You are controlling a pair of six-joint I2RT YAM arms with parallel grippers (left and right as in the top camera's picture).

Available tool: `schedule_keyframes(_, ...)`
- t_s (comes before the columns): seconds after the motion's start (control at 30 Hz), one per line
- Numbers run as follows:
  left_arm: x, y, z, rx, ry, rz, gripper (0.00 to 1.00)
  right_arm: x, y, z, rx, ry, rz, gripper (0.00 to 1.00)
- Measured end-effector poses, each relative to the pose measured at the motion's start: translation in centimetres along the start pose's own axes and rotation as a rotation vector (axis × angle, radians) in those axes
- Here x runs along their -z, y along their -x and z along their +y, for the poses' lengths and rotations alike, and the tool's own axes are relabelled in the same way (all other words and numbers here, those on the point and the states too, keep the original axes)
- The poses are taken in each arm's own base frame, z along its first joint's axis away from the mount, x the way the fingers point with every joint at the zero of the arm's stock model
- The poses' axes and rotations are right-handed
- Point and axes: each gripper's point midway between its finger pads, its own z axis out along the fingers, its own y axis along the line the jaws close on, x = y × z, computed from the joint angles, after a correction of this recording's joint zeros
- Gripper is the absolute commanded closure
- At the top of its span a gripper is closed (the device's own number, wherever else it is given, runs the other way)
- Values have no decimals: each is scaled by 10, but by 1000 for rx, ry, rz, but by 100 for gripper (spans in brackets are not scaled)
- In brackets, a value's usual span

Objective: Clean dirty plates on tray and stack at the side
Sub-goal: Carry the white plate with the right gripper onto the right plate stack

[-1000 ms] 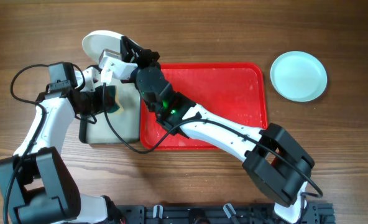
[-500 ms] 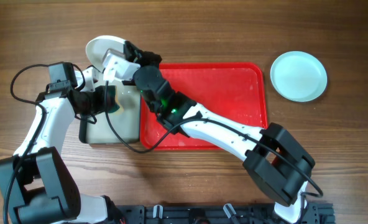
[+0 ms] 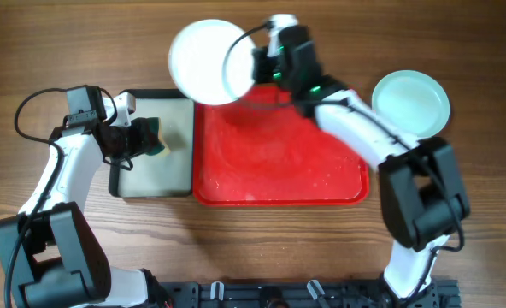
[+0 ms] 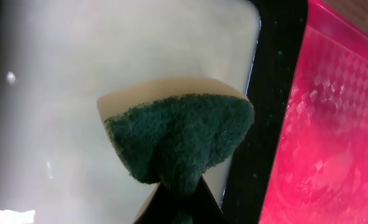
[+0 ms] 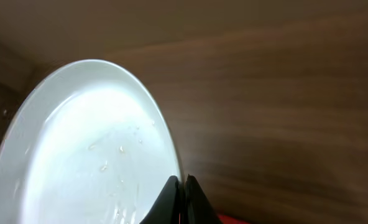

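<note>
Two plates are showing in the overhead view: one round shallow white plate (image 3: 203,62) and one round shallow pale turquoise plate (image 3: 411,104). One large red rectangular plastic tray (image 3: 279,184) with a raised rim is lying in the middle of the wooden table (image 3: 56,51). One smaller black-rimmed tray (image 3: 114,184) with a pale inside is sitting just beside its left edge. Two arms are reaching in, one on each side.

The right gripper (image 3: 255,67) is holding the white plate, its jaws pinching the plate's rim. In the right wrist view, the fingertips (image 5: 171,198) are closing on that rim at the lower edge of the picture. From overhead, the plate is hanging over the far left corner of the red tray, overlapping the tray's far rim and the bare wood beyond. Its outline is showing doubled by blur. Its face is looking glossy white, with a few small droplets or specks near the middle in the right wrist view (image 5: 84,149).

The turquoise plate is lying flat on the wood, just beside the red tray's far right corner, its face pale and even.

The left gripper (image 3: 144,137) is hovering over the small black-rimmed tray, its jaws pinching one sponge (image 4: 178,140). The sponge is showing a dark green scouring side and a cream layer behind it, and the red tray's textured floor (image 4: 327,137) is gleaming at the right.
</note>
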Motion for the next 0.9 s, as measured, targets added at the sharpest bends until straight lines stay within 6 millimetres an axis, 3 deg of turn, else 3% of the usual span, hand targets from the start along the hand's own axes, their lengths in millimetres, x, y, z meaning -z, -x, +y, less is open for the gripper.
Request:
schedule_keyframes(0.1, 0, 0, 0, -1, 0, 0, 96, 20, 0, -69, -169, -52, 105, 96)
schedule_keyframes(0.27, 0, 0, 0, 0, 0, 0, 96, 93, 1, -215, -505, -227, 165, 96)
schedule_keyframes(0.33, 0, 0, 0, -1, 0, -2, 96, 120, 3, -256, -578, -280, 144, 96)
schedule_keyframes(0.4, 0, 2, 0, -4, -1, -8, 96, 139, -1, -281, -604, -313, 142, 95)
schedule_keyframes(0.5, 0, 3, 0, -5, -1, -11, 96, 159, -11, -302, -642, -352, 163, 96)
schedule_keyframes(0.73, 0, 3, 0, -5, -1, -11, 96, 222, -61, -360, -709, -752, 271, 96)
schedule_keyframes(0.9, 0, 3, 0, -5, -1, -11, 96, 251, -75, -378, -670, -954, 320, 96)
